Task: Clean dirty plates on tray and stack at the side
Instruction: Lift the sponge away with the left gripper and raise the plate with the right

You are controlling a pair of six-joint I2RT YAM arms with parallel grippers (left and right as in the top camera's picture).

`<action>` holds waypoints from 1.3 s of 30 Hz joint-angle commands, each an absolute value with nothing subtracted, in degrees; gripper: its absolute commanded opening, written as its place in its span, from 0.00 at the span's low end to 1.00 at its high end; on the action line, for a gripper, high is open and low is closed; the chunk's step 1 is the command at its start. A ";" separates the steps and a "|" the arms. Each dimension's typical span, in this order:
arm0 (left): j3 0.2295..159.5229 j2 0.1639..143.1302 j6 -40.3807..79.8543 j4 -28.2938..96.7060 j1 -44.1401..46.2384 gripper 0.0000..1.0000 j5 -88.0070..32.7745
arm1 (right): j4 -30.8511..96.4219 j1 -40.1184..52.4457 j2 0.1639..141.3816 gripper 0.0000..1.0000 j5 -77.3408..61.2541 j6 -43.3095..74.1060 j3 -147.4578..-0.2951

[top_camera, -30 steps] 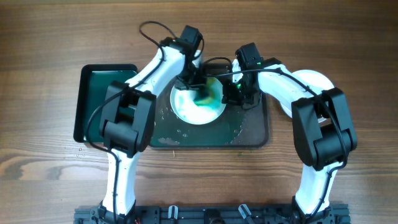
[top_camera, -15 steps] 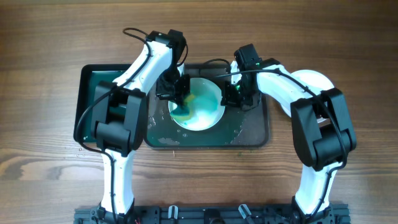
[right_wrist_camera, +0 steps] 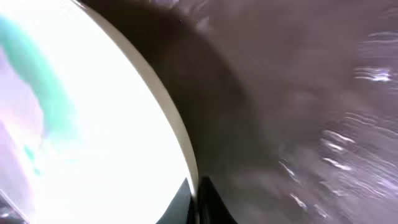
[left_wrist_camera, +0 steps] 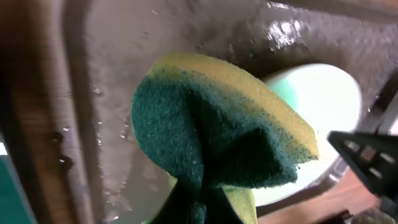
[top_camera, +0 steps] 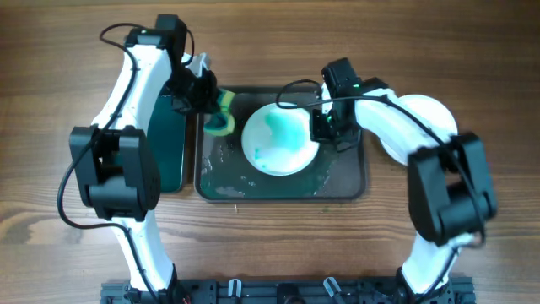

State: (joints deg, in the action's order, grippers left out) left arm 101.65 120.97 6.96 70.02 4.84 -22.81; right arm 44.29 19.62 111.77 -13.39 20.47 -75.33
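Plate (top_camera: 281, 139), white, smeared teal, lifted just off the dark grey tray (top_camera: 346, 181), right rim nipped between the fingers (right_wrist_camera: 214, 208) of the right tool (top_camera: 323, 127); closed down to the thickness of that rim, one finger above, one below. Directly under that tool, wet tray floor streaked with water. Across the plate from it, over the tray's left edge, left tool (top_camera: 202, 95) clamped tight on a yellow-and-green sponge (top_camera: 221, 116), folded by the squeeze, green face outward, just beside the plate and not touching it. Beyond the left tool, outside the tray, smaller black tray (top_camera: 171, 143) with green inside. Behind the right tool, on the bare worktop (top_camera: 67, 51), second white plate (top_camera: 434, 108), partly hidden under the right arm.
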 commanded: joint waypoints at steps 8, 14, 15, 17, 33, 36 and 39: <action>102.21 120.03 10.98 66.46 7.86 0.04 -22.00 | 50.89 34.70 89.17 0.04 41.10 24.34 -75.42; 102.21 120.03 10.96 66.37 8.91 0.04 -21.96 | 53.47 45.28 87.74 0.04 63.11 24.38 -75.42; 102.21 120.03 10.98 66.37 8.91 0.04 -21.98 | 53.56 47.31 87.74 0.04 66.78 24.10 -75.42; 102.21 120.03 10.96 66.37 8.91 0.04 -21.96 | 53.63 49.32 87.74 0.04 70.85 23.94 -75.42; 102.21 120.03 10.98 66.35 8.91 0.04 -21.10 | 49.65 54.89 87.74 0.04 87.05 18.02 -75.42; 102.21 120.03 10.98 66.32 8.91 0.04 -21.10 | 47.77 54.59 87.74 0.04 81.58 18.00 -75.42; 102.21 120.03 10.98 66.32 8.91 0.04 -21.10 | 47.83 52.34 87.77 0.04 65.21 18.02 -75.40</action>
